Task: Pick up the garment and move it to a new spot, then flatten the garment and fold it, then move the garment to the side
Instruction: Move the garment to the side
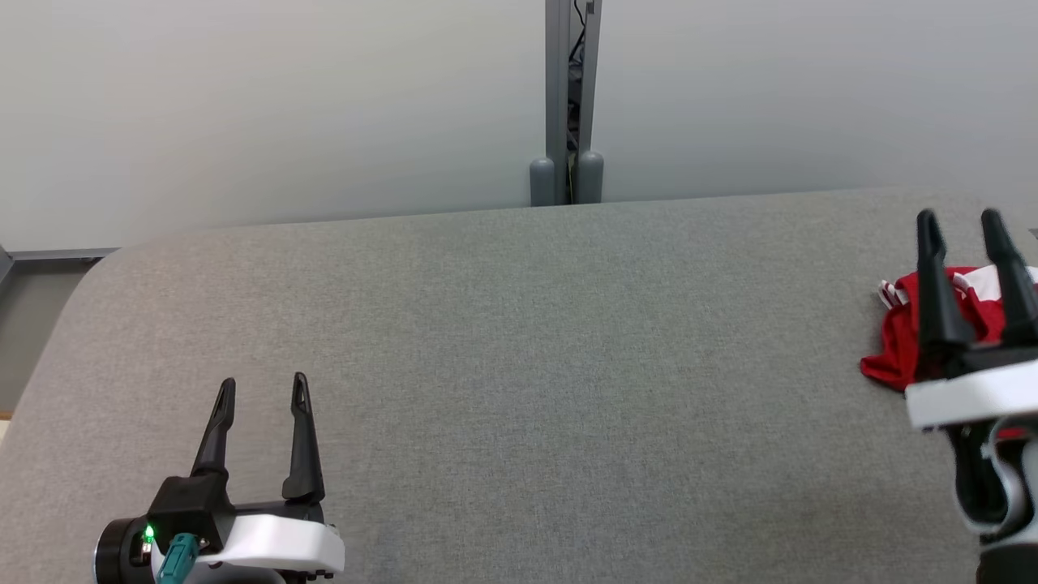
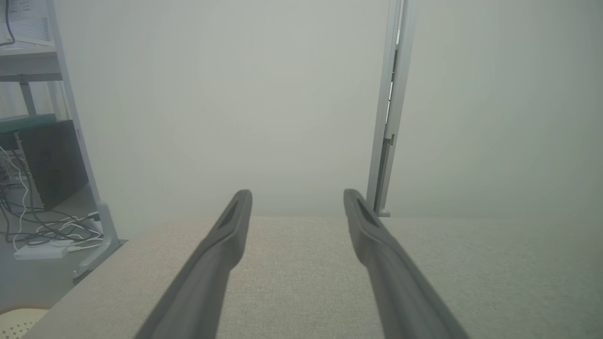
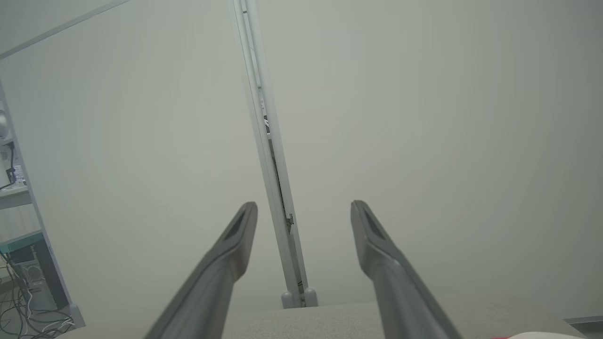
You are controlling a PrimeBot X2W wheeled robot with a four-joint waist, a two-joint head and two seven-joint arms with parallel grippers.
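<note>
Surface: grey woven-cloth table (image 1: 519, 365), flat, rounded at its far-left corner.
Backdrop: smooth pale wall panels (image 1: 243, 105), with a slim grey metal post (image 1: 558, 89) at the seam.
Garment: crumpled red-and-white fabric garment (image 1: 894, 345), bunched up at the table's far right.
Left claw: left gripper (image 1: 263, 379), long dark tapered fingers spread wide, nothing between them, low left above bare cloth.
Right claw: right gripper (image 1: 958, 213), fingers wide apart too, poised right in front of the garment. Contact? None.
</note>
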